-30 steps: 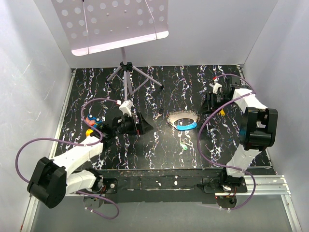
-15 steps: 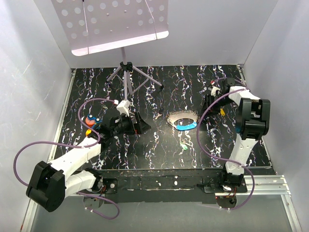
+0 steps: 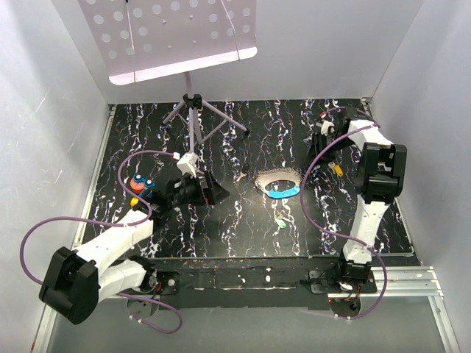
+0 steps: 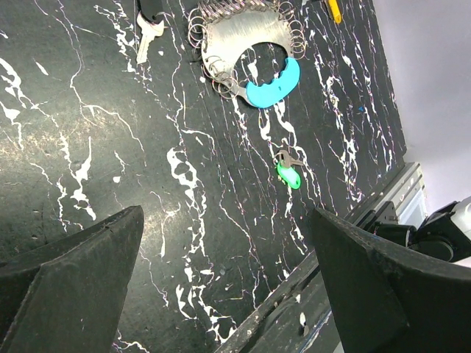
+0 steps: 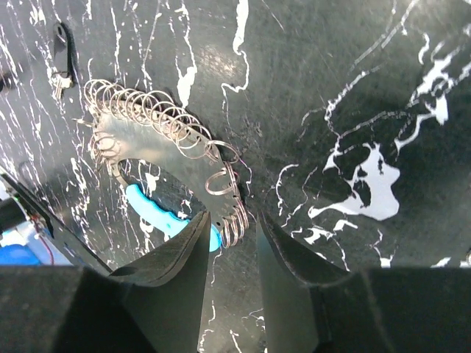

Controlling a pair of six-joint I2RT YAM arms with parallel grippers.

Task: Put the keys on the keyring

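Bright, even light from above; soft glare on the dark tabletop (image 5: 331,88), wrist views blurred along bottom edges.

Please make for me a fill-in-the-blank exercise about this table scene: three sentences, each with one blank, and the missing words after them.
1. The tiny key lying loose on the black marbled table has a bright ______ plastic head.
2. The silvery crescent keyring, fringed with small wire loops, carries a light-______ plastic strip.
3. The jaws of the left gripper stand wide ______, with nothing between them.

Missing words: green; blue; open
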